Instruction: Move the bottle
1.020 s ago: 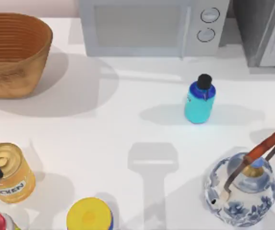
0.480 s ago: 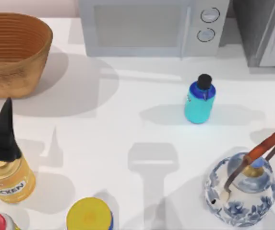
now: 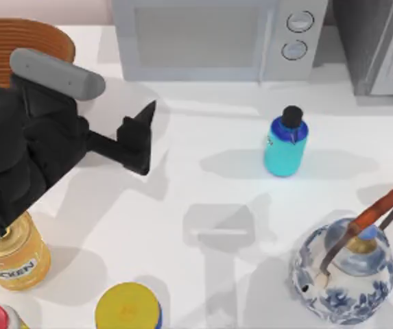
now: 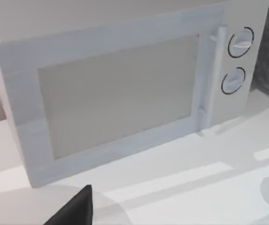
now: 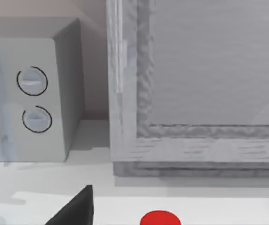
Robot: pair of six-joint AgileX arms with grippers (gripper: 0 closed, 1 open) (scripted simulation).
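Note:
The bottle, cyan with a blue shoulder and a black cap, stands upright on the white table in front of the microwave's knobs. My left gripper hovers well to the bottle's left, apart from it, pointing its way with nothing held. One of its black fingers stands off to the side in the left wrist view, facing the microwave door, so the gripper reads as open. In the right wrist view a black finger of my right gripper stands in the same off-side way.
The microwave lines the back, with a grey cabinet to its right. A wicker basket sits back left behind my left arm. Front right stands a patterned teapot. Front left hold a golden can and a yellow-lidded can.
My left arm has swung up from the front-left corner, over the golden can, towards the middle of the table. The bottle and the other objects have not moved.

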